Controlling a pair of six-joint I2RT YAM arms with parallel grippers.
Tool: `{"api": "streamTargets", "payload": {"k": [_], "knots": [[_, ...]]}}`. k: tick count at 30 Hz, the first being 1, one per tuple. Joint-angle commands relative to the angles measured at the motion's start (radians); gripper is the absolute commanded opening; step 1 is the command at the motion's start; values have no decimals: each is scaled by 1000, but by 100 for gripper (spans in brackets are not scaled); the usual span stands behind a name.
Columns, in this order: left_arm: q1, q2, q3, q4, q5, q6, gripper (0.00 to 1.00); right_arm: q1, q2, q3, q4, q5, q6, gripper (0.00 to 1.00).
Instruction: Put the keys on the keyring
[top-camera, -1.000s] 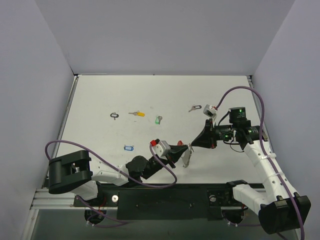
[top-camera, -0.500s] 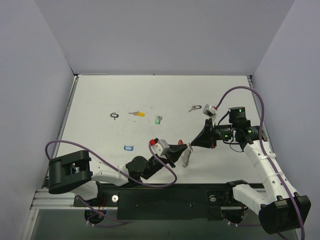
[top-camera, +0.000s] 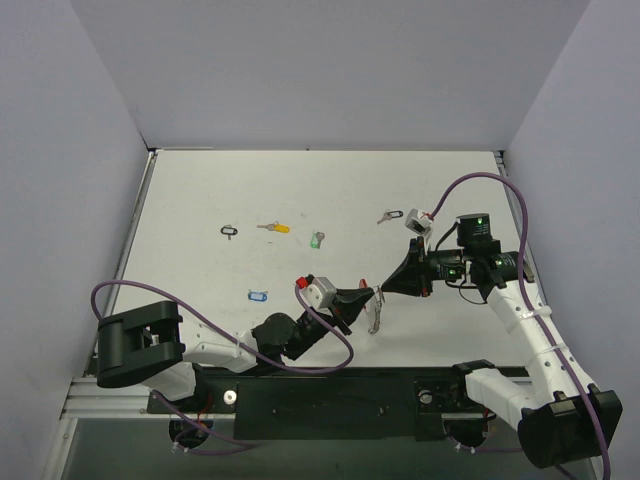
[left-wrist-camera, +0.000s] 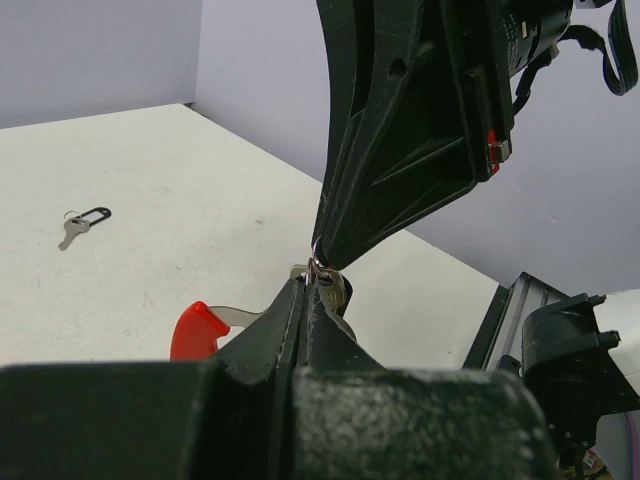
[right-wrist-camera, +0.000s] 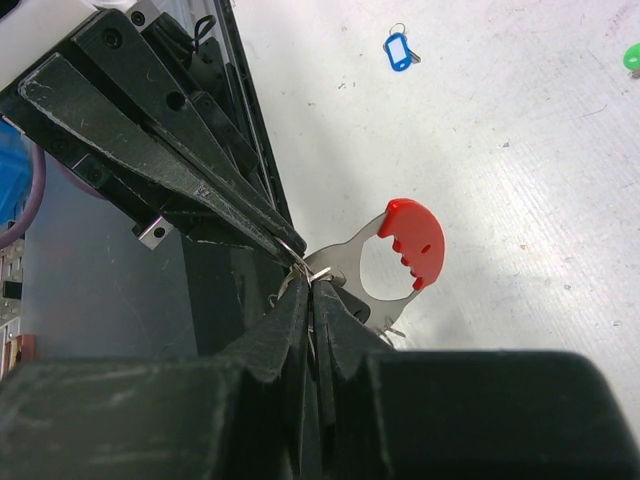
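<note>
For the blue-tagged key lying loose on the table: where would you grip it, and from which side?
Probably the plastic tag of the blue-tagged key, from straight above, jaws across its narrower width. It lies flat on the table, and the tag is its bulkiest part; the metal end looks too thin to pinch.

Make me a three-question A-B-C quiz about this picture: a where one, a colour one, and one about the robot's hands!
1. Where is the blue-tagged key? A) lying on the table B) pinched by a gripper C) hooked on a ring
2. What colour is the keyring plastic part? A) green B) red C) yellow
3. How are the left gripper and right gripper? A) both open B) one open C) both shut
Answers: A, it lies alone on the table; B, red shows in both wrist views; C, both pinch at the keyring's metal loop.
</note>
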Motion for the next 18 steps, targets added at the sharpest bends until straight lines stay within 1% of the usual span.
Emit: {"api": "streamTargets", "payload": {"k": [1, 7, 12, 18], "knots": [[2, -30, 8, 303, -66, -3, 0, -5, 6, -4, 24, 14, -17, 0], [1, -17, 17, 305, -84, 23, 0, -5, 9, -5, 24, 13, -16, 0], [1, -13, 22, 282, -61, 81, 0, -3, 9, -4, 24, 11, -14, 0], [7, -2, 13, 300, -46, 127, 0, -3, 12, -7, 24, 4, -16, 0]]}}
